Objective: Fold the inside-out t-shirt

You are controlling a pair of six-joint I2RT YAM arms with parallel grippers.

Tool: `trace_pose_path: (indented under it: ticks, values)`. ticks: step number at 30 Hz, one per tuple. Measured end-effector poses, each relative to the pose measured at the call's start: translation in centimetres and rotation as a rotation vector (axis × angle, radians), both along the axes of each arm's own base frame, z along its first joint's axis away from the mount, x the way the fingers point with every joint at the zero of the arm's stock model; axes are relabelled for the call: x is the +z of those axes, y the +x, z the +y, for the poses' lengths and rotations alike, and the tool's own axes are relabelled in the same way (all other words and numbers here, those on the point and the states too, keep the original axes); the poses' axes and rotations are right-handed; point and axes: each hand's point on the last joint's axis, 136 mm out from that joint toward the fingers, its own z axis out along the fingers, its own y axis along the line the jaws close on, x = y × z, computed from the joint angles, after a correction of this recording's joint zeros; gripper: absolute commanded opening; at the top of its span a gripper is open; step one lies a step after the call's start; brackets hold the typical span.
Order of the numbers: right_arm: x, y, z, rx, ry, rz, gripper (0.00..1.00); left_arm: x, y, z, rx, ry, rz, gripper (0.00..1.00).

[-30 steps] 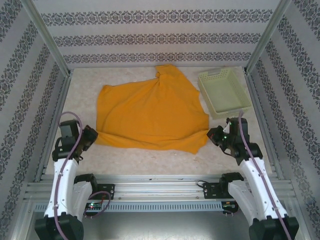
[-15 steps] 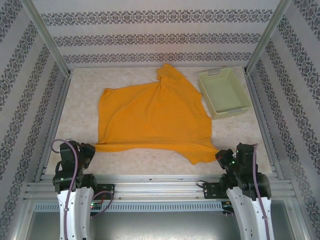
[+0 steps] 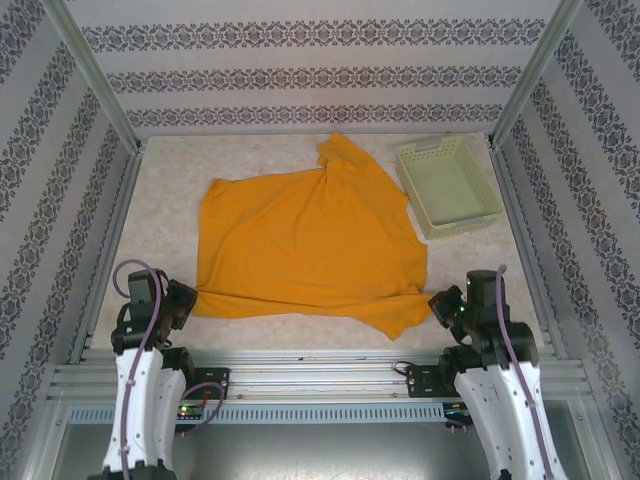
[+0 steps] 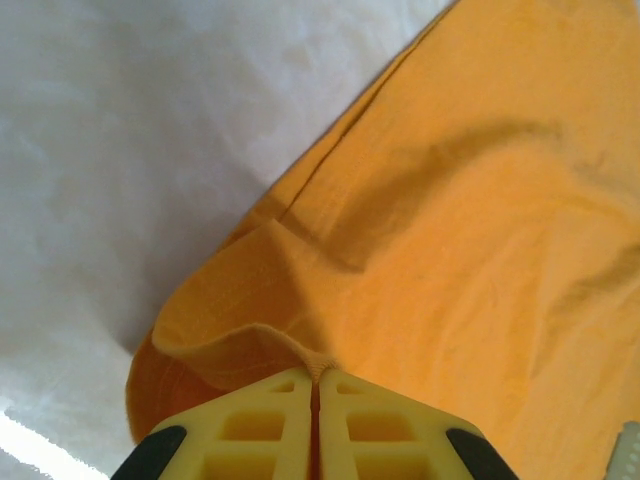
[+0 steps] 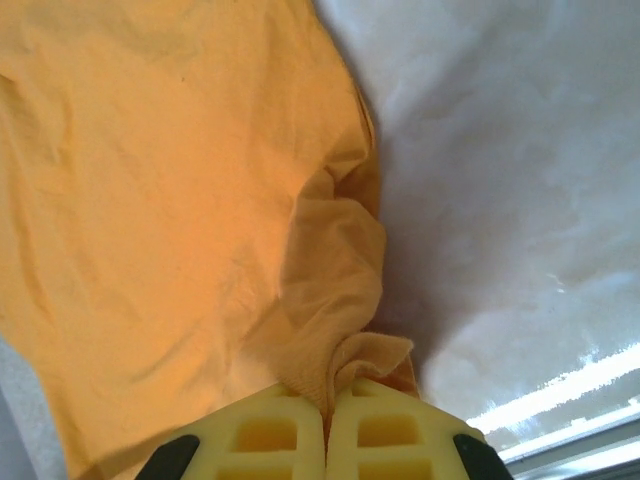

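**Grip.** Your left pincer [image 4: 315,385] is clamped on the soft orange-yellow cloth t-shirt [image 3: 305,245], with only a thin lip of hem nipped between the closed jaws. Your right pincer [image 5: 328,400] is also clamped on it, but on a bunched wad of cloth at the opposite near corner.

**Position.** The garment lies spread on the pale speckled surface [image 3: 170,190], reaching away ahead of both pincers. Its near edge runs between them. Its far part peaks well beyond the right pincer, just beside the pale green plastic basket [image 3: 450,190].

**Risks.**
- The left hold is shallow. A sharp pull or lift could strip the hem out of the jaws and drop that corner.
- The right hold probably takes in several layers. If you raise it as it is, the twist could carry into the fold.
- If you move the two arms unevenly, the near edge could skew.
- If you swing the cloth far forward, it may snag or push the basket.
- The creases ahead of the left pincer would likely be pressed in unless you tension the cloth first.
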Motion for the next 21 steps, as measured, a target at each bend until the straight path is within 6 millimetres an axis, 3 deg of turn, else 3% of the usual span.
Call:
trace_pose_path:
  ticks: [6, 11, 21]
  values:
    - [2.0, 5.5, 0.0, 0.049, -0.067, -0.022, 0.01, -0.6, 2.8, 1.1, -0.002, 0.027, 0.026, 0.09]
    - [3.4, 10.6, 0.1, 0.080, -0.134, -0.046, 0.02, 0.1, 5.8, 2.2, -0.005, 0.067, 0.018, 0.09]
    - [3.9, 18.8, 0.3, 0.109, -0.228, -0.051, 0.07, 0.2, 12.2, 3.5, -0.047, 0.099, 0.012, 0.10]
